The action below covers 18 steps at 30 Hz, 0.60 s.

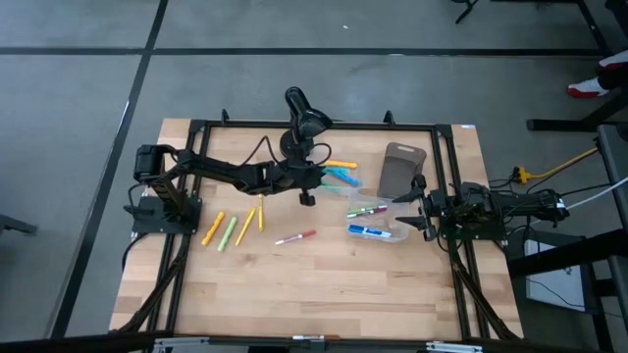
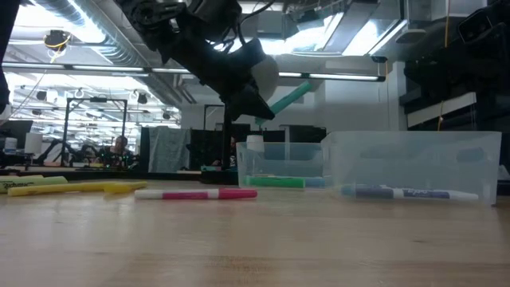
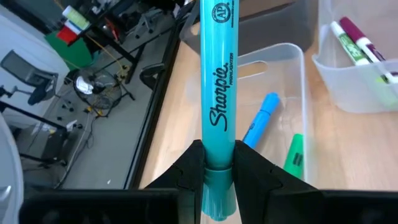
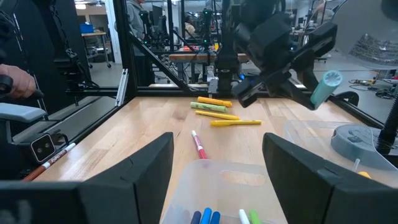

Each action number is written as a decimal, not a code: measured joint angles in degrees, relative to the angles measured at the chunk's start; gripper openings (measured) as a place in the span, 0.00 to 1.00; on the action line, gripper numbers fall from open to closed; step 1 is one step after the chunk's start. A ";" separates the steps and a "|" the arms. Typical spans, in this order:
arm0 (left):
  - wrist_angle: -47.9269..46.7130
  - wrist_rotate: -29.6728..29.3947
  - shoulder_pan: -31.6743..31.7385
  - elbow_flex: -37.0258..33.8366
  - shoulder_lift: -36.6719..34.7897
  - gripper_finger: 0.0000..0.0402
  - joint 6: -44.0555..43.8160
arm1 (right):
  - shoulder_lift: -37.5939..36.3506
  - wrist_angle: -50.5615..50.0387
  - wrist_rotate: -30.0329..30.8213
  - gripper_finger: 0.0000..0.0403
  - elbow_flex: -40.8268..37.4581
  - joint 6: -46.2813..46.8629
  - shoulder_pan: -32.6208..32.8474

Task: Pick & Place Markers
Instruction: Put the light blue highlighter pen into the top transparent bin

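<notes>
1. The table is pale wood in butted strips, with a smooth, faintly satin finish.
2. The bins are clear plastic, slightly frosted, with soft reflections on their walls.
3. The teal marker has a glossy plastic barrel with printed black lettering.
4. The left gripper has matt black plastic fingers.
5. The tray looks matt grey-brown.
6. The frame around the table is black metal.
</notes>
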 joint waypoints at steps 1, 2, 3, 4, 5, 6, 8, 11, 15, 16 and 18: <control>-0.18 -0.06 -0.02 0.00 0.01 0.14 0.65 | 0.00 0.02 0.00 0.61 0.00 0.00 -0.01; -0.27 -0.07 -0.17 0.00 0.01 0.14 1.12 | 0.00 0.02 0.00 0.61 0.00 0.00 -0.01; -0.30 -0.04 -0.33 0.00 0.02 0.14 1.60 | 0.00 0.00 0.00 0.61 0.00 0.00 0.00; -0.34 -0.04 -0.62 0.00 0.01 0.14 2.09 | 0.00 0.00 0.00 0.61 0.00 0.00 -0.01; -0.40 -0.19 -0.93 0.00 0.03 0.14 2.57 | 0.00 0.02 0.00 0.61 0.00 0.00 0.02; -0.40 -0.83 -1.32 0.00 0.03 0.14 3.10 | 0.00 0.01 0.00 0.61 0.00 0.00 0.01; -1.18 -2.61 -2.26 0.64 0.07 0.14 3.97 | 0.00 0.01 0.00 0.61 0.00 0.00 0.00; -4.67 -3.91 -3.85 4.28 0.36 0.14 3.32 | 0.00 0.02 0.00 0.61 0.00 0.00 0.02; -10.07 -5.77 -5.33 10.39 1.28 0.14 1.76 | 0.02 0.03 0.00 0.61 0.00 0.00 0.00; -10.59 -5.82 -5.44 11.96 1.70 0.14 1.08 | 0.02 0.00 -0.01 0.61 0.00 0.00 -0.01; -13.98 -5.91 -5.30 14.34 1.78 0.14 -0.58 | 0.02 0.01 0.03 0.61 0.00 0.00 0.00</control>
